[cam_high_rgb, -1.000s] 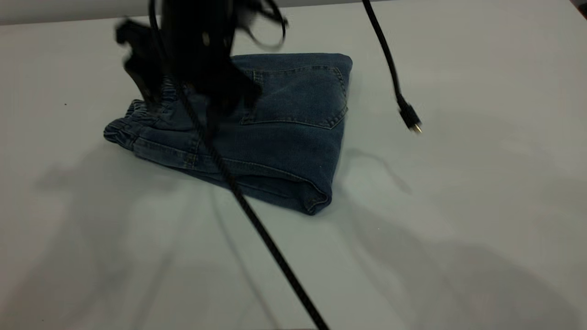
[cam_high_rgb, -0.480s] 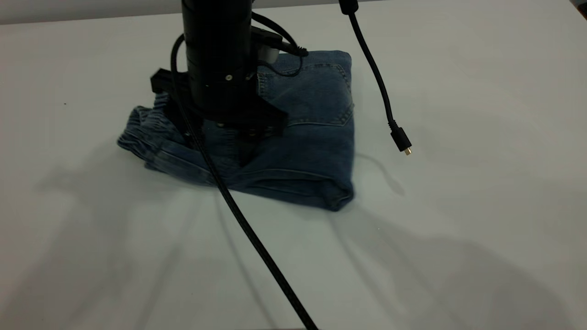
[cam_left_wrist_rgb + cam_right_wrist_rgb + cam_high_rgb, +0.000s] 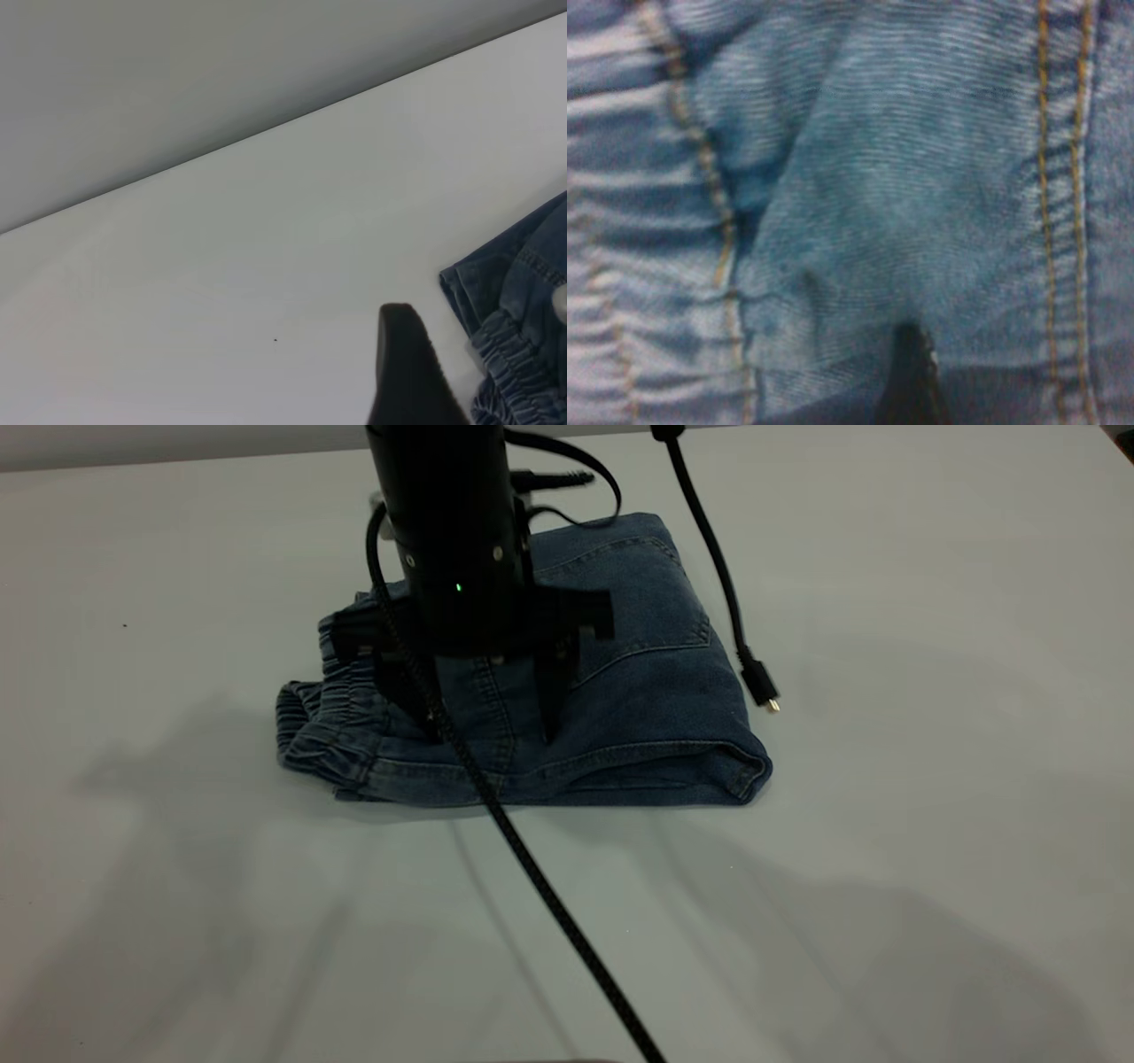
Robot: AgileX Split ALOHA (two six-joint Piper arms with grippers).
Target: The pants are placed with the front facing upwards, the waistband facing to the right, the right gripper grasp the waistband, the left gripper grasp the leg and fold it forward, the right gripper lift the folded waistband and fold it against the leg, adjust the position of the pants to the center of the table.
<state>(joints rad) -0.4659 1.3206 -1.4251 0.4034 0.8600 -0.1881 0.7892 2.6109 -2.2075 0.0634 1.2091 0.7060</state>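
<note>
The blue denim pants (image 3: pixel 647 691) lie folded into a thick packet on the white table (image 3: pixel 886 868), a patch pocket facing up. Their ruffled waistband (image 3: pixel 319 726) forms the packet's left end. My right gripper (image 3: pixel 487 731) stands upright over the packet, open, both fingertips pressed onto the denim beside the waistband. Its wrist view is filled by the pants (image 3: pixel 904 177), with tan stitching, the gathered waistband (image 3: pixel 620 221) and one dark fingertip (image 3: pixel 908 381). My left gripper shows only as one black finger (image 3: pixel 407 372) over bare table (image 3: pixel 221 266), apart from the waistband (image 3: pixel 518 372).
A black braided cable (image 3: pixel 532 868) runs from the arm across the pants' front edge to the table's near edge. A thinner cable with a small plug (image 3: pixel 762 691) dangles by the pants' right side. Bare table surrounds the packet.
The pants have slid to the right and turned, so their front edge now lies level. The right gripper moved right with them and turned. The dangling plug swung closer to the pants.
</note>
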